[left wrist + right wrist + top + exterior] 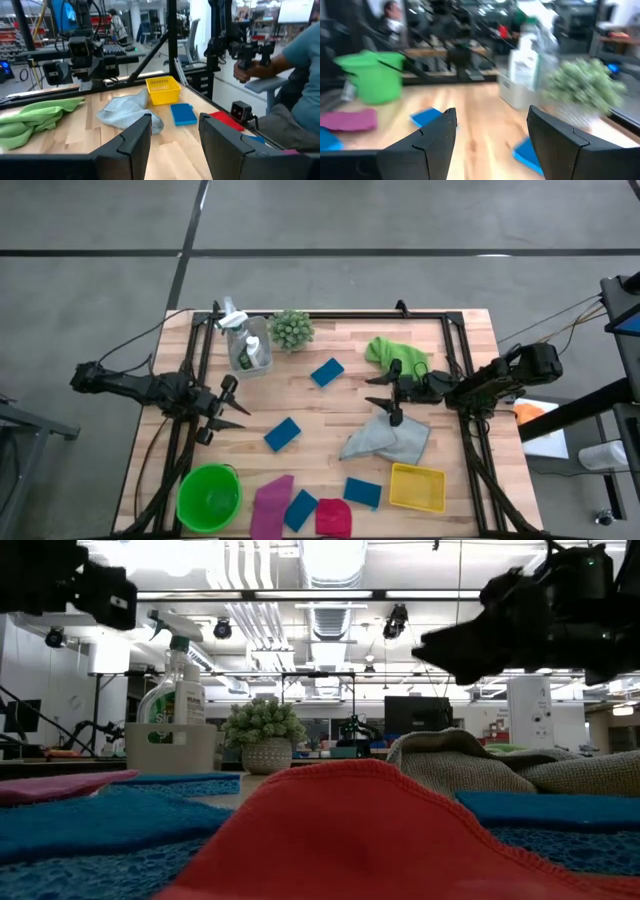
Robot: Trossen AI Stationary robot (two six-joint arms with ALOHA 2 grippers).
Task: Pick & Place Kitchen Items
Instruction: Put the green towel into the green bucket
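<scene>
- Left gripper (222, 409), near the wooden table's (340, 435) left edge, hangs with its fingers apart and empty.
- Right gripper (390, 393), fingers apart and empty, hovers by the right edge, between the crumpled green cloth (392, 354) and the rumpled grey cloth (388, 441).
- Flat blue rectangular sponges (283, 434) lie mid-table; a flat pink cloth (271, 505) and a soft red cloth (333, 517) sit at the near edge.

Grey floor (400, 220); bright ceiling lights (330, 560) overhead.

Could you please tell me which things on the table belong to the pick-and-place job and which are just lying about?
Job: blue sponges, grey cloth, green cloth, pink cloth, red cloth, bottles.
Lying about: plant. Green bucket and yellow basket: possibly containers.
</scene>
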